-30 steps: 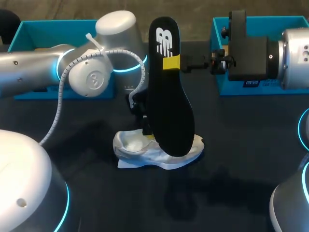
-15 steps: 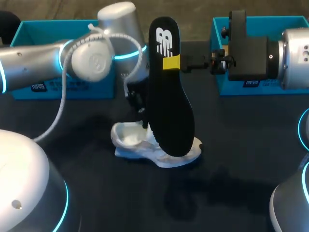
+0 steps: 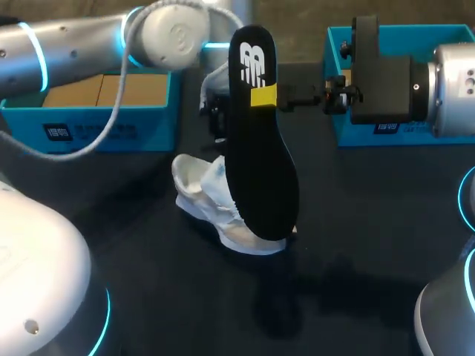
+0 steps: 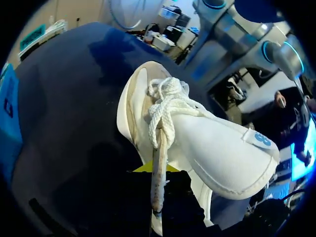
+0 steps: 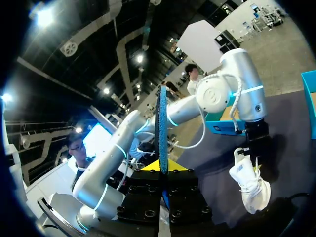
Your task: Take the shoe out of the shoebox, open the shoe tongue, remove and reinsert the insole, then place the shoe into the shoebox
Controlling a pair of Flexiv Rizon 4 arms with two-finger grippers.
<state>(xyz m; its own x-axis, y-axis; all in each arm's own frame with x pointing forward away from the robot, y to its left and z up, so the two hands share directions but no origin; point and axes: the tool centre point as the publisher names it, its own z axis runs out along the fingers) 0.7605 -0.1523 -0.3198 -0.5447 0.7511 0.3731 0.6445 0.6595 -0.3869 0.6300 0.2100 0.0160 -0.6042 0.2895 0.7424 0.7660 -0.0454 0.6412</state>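
– Is the white laced shoe (image 3: 204, 189) out of the blue shoebox (image 3: 111, 135)?
– Yes. It is tipped up on the table (image 3: 356, 245), pinched by my left gripper (image 3: 215, 117).
– And the flat black insole (image 3: 260, 163)?
– Out. My right gripper (image 3: 276, 96) pinches it, up above the shoe. Putting it back and boxing the shoe are left.

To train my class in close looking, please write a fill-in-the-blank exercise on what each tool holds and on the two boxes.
1. The insole held upright by the right tool is ___ in colour.
2. The left tool grips a white ___.
3. The left box and the right box are both ___.
Missing words: black; shoe; blue.
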